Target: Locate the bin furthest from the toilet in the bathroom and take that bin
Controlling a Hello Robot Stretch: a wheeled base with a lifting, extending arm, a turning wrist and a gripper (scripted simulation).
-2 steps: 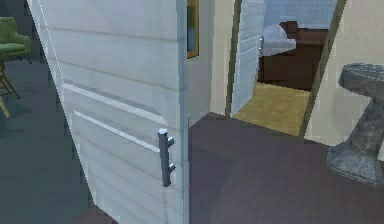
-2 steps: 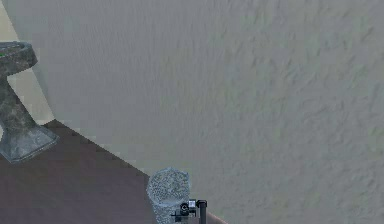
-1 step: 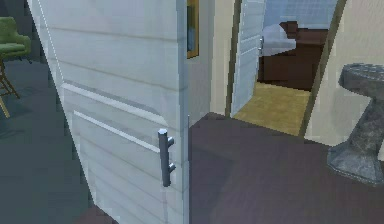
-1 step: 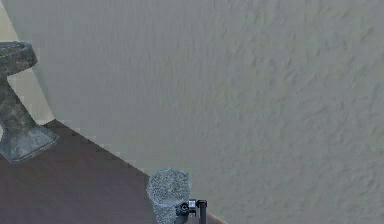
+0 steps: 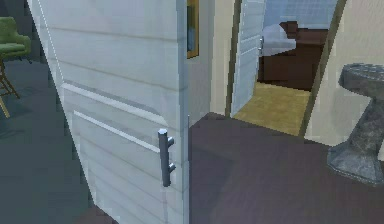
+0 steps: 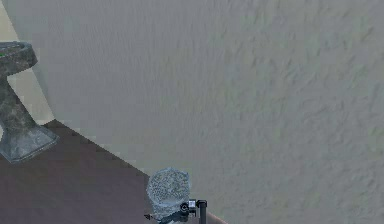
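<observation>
- Grey and rough-skinned, a squat tub-shaped thing [image 6: 170,187] shows close to the foot of the plaster wall [image 6: 250,90]. That is out of the walkway, where a bin would sensibly live, so we judge it may be the bin we want (its shape is too vague to be sure).
- Just under it in the arm side view sits the gripper [image 6: 172,214], low over the dark floor [image 6: 80,185]. With that thing at or behind its far end, we cannot tell whether it has hold of anything, nor what state its fingers are in.
- Off to one side, a stone pedestal [image 6: 18,105] stands by the wall's corner, clear of the passage.
- Ahead of us, the white panelled door [image 5: 110,100] stands swung wide, handle [image 5: 165,157] toward us, which leaves the way past it free. Beyond is a room with a bed [image 5: 290,45].
- Which bin lies furthest from the toilet we cannot judge from here.
</observation>
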